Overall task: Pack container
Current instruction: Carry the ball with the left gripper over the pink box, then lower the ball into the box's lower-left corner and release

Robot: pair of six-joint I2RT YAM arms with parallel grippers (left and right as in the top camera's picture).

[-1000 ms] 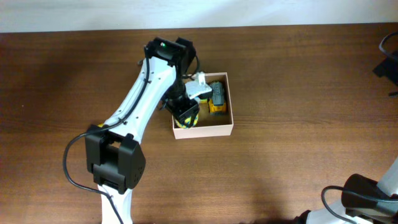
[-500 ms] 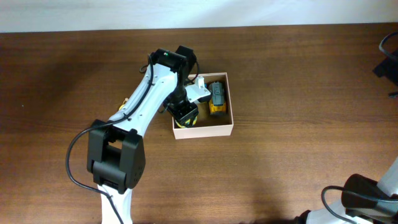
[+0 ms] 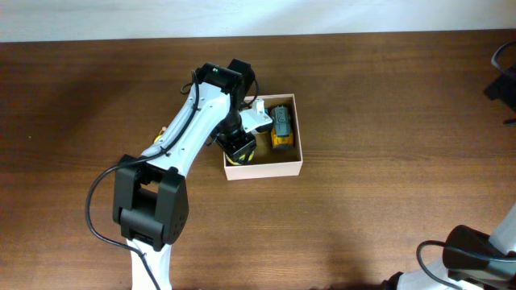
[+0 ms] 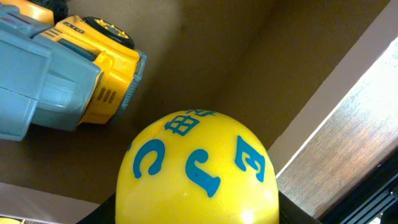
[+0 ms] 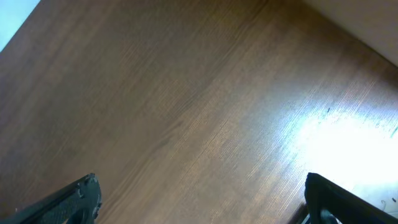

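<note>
Jaws on left gripper [image 3: 241,148] are holding yellow blue-lettered ball [image 4: 198,168] inside cream-walled square container [image 3: 266,170]; suggest releasing low, off yellow-grey toy truck [image 3: 281,126].

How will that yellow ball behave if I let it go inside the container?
The yellow ball looks round and smooth, so it will probably roll once free. The walls of the container should likely stop it, and the toy truck beside it may block it on that side. Its glossy surface hints it could be slippery.
</note>
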